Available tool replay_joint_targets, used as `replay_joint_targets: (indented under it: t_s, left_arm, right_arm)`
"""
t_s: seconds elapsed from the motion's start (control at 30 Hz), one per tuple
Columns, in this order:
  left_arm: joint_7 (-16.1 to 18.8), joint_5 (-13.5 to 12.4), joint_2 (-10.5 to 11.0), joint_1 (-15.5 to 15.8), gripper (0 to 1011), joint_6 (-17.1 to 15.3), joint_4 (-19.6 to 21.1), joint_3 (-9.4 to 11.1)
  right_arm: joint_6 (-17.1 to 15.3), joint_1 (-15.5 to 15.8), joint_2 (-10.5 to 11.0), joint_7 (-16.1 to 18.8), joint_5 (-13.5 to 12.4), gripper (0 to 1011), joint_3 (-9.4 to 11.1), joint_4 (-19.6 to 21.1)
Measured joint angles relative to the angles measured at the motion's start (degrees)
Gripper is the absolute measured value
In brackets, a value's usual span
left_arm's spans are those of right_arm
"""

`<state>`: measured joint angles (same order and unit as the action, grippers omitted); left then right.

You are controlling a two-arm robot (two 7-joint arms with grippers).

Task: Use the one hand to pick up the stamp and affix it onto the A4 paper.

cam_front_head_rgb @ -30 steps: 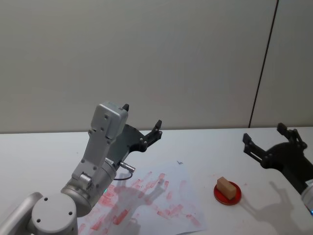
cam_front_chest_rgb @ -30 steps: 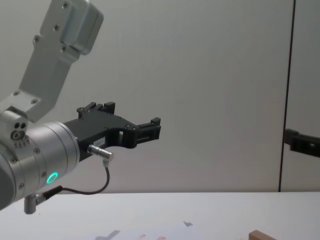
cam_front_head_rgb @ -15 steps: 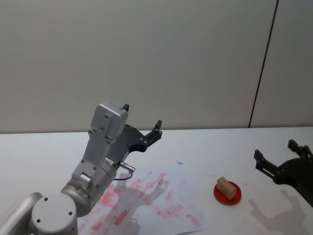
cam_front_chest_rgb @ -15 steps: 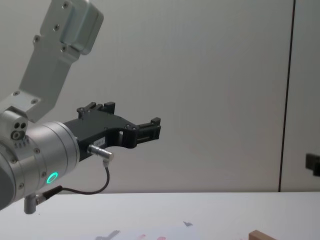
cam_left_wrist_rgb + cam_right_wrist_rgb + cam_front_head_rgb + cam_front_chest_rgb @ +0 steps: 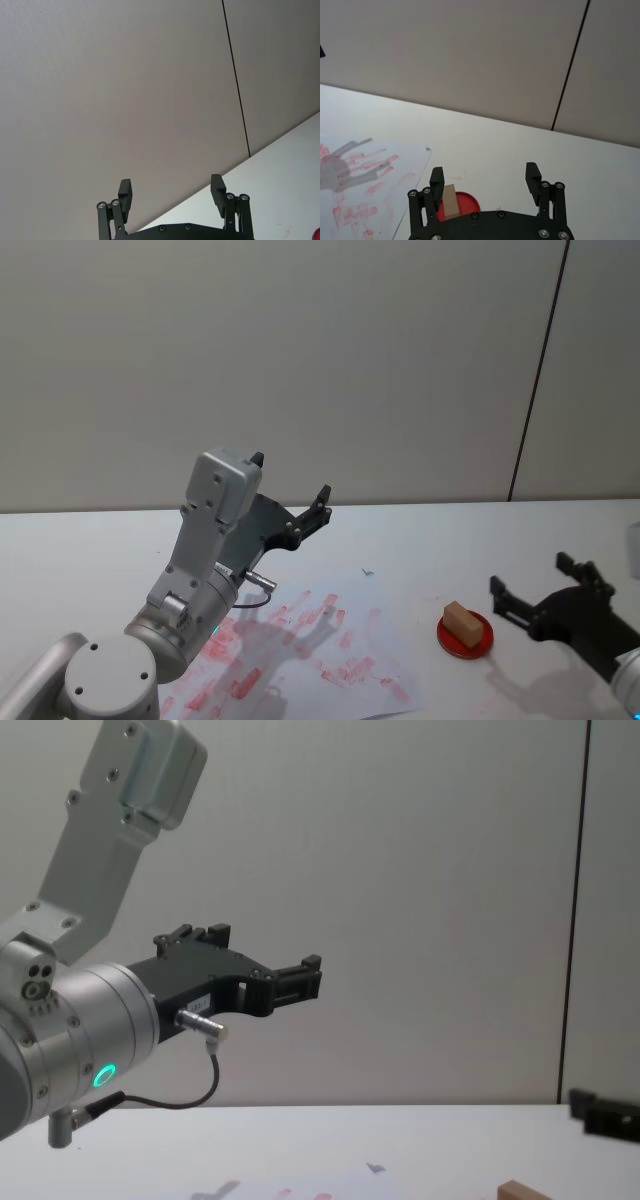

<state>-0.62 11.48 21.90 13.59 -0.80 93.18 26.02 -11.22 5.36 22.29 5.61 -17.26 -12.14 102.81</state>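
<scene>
Nothing is finished yet — the stamp (image 5: 460, 620) sits on its red pad (image 5: 482, 639), just right of the paper (image 5: 350, 645) (red-smeared), the right gripper (image 5: 530, 575) hovers near it, spread and empty, and the left gripper (image 5: 290, 476) hangs raised at the left, spread too — pickup and pressing remain.

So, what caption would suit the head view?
Open right gripper beside a wooden stamp on a red dish; red-smeared paper nearby, left gripper raised.

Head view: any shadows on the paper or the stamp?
Head view: the open left gripper throws a finger-shaped shadow across the paper; the stamp on its red dish sits unshadowed; the shadow of the open right gripper lands on the table beside the dish. Right wrist view: that finger shadow darkens the paper's red prints.
</scene>
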Motion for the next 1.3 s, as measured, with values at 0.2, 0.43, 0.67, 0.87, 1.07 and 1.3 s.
replay_joint_targets:
  t_s: [0.2,0.43,0.67,0.87,1.07,1.3]
  left_arm:
    - [0.0,0.0,0.0,0.0,1001,0.0,0.0,0.0]
    - [0.0,0.0,0.0,0.0,1001,0.0,0.0,0.0]
    - [0.0,0.0,0.0,0.0,1001,0.0,0.0,0.0]
    - [0.0,0.0,0.0,0.0,1001,0.0,0.0,0.0]
    - [0.0,0.0,-0.01,0.0,1001,0.0,0.0,0.0]
    - [0.0,0.0,0.0,0.0,1001,0.0,0.0,0.0]
  right_arm:
    - [-1.18,-1.39,-1.6,1.12,2.91,1001,-1.35,-2.35]
    - [-2.04,-3.6,-3.76,2.41,6.91,1001,-2.93,-6.47]
    - [-2.12,-5.92,-5.8,3.26,10.06,1001,-4.13,-10.51]
    - [-2.02,-7.73,-7.37,4.0,12.15,1001,-5.01,-13.57]
    - [-1.73,-9.04,-8.44,4.52,13.66,1001,-5.63,-15.85]
    - [-1.54,-9.93,-9.18,4.88,14.67,1001,-6.04,-17.35]
